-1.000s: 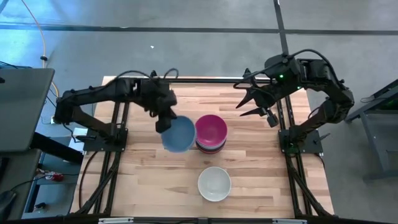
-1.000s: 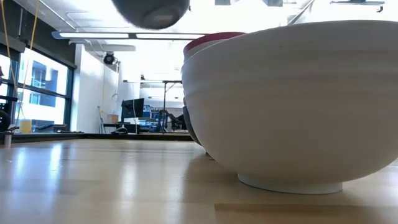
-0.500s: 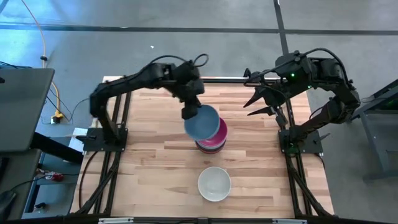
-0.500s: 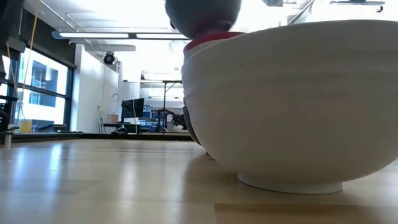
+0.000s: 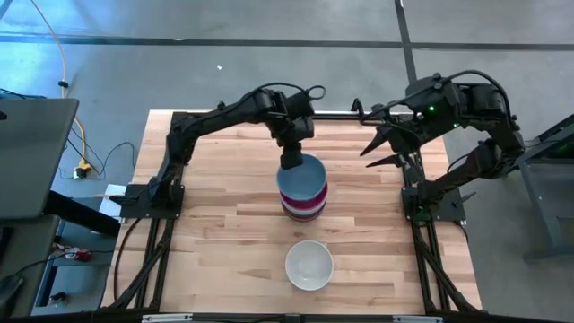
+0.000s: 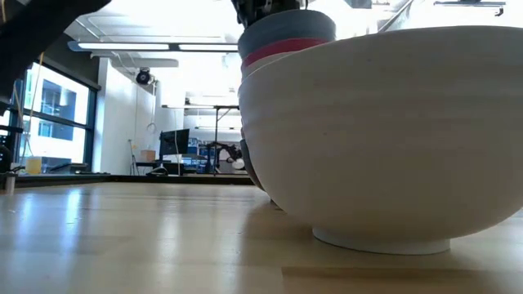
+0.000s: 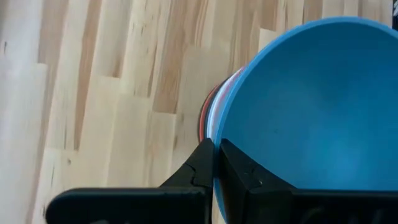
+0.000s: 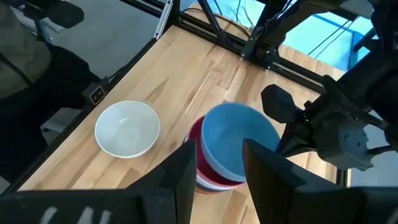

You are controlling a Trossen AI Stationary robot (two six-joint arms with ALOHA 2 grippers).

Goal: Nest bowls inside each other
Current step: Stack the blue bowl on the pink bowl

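Note:
The light blue bowl (image 5: 302, 179) is held over a stack of bowls (image 5: 302, 208) at the table's middle, not yet settled in a magenta bowl whose rim (image 6: 278, 51) shows just below it. My left gripper (image 5: 291, 161) is shut on the blue bowl's far rim. A white bowl (image 5: 309, 265) stands alone on its foot near the table's near edge. It fills much of the low view's right half. My right gripper (image 8: 217, 168) hangs open above the table's far right part, apart from the bowls. The stack's lower bowls are mostly hidden. My left gripper pinches the light blue bowl's rim (image 7: 219, 134) on its far side, one finger (image 7: 239, 171) inside the bowl and one (image 7: 199, 165) outside. The fingers come from above, pointing down. The bowl is held tilted, still being lowered into the magenta bowl on top of the stack.
Bare wood lies to the left and right of the stack and around the white bowl (image 8: 127, 129). Black frame rails (image 5: 170, 179) run along both sides of the table. My left arm (image 8: 292, 118) reaches over the table's far part.
My left gripper has carried the light blue bowl toward the table's right, from left of the stack to over it. It then came down, and is still lowering the bowl into the top magenta bowl. It stays shut on the rim.

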